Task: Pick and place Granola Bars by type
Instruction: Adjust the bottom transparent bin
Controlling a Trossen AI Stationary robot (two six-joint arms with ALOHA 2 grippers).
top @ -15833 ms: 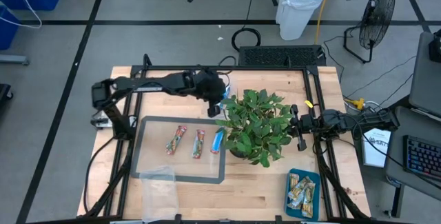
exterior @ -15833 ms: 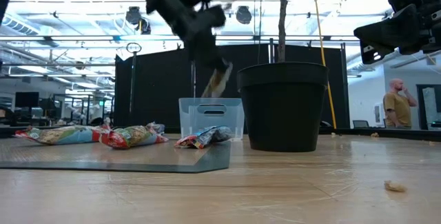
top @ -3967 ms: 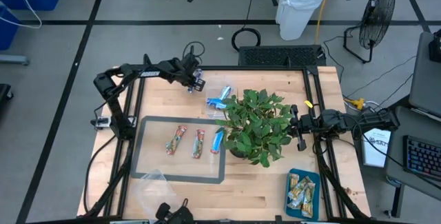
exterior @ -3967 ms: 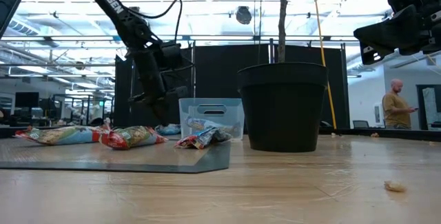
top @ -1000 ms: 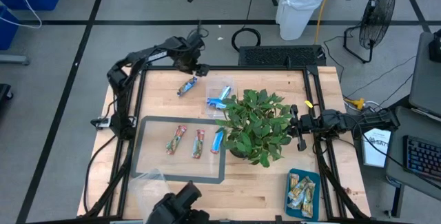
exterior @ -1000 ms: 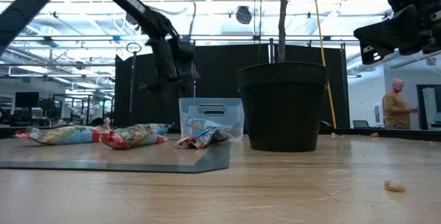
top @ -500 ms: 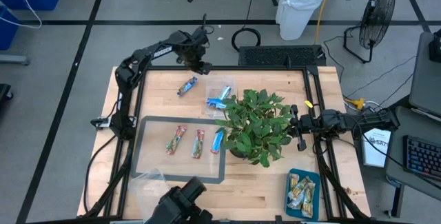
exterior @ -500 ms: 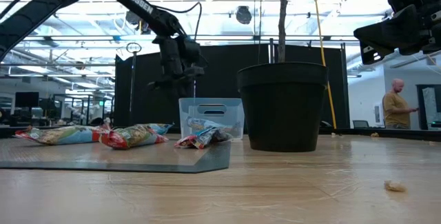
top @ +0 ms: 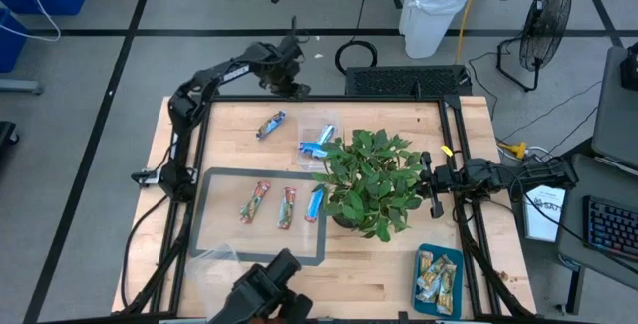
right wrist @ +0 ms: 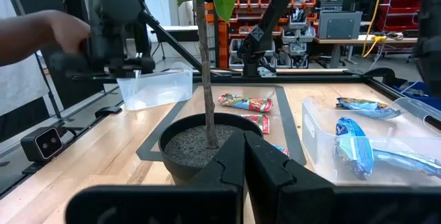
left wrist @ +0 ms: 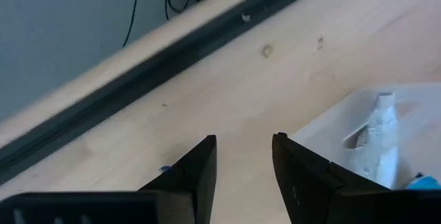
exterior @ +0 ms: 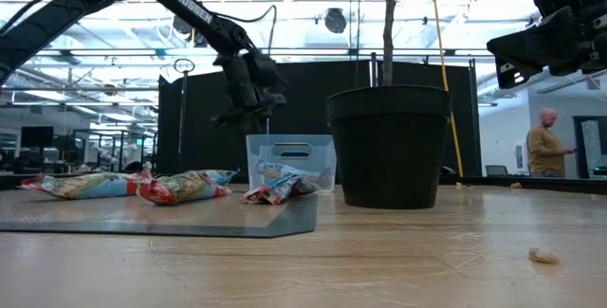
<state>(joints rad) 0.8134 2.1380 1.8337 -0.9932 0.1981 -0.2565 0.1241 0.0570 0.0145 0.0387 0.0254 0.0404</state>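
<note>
At the table's far edge your left pincer (top: 292, 87) hangs parted and empty; the shiny blue wrapped granola bar (top: 270, 124) lies loose just nearside of it. Drop straight over the bar's middle, straddling its narrow width. Right pincer (top: 427, 184) waits clenched.

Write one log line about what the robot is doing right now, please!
left end effector: open, empty, above table's far edge | right end effector: shut, idle beside plant | blue bar: loose on table | clear tub: holds blue bars
</note>
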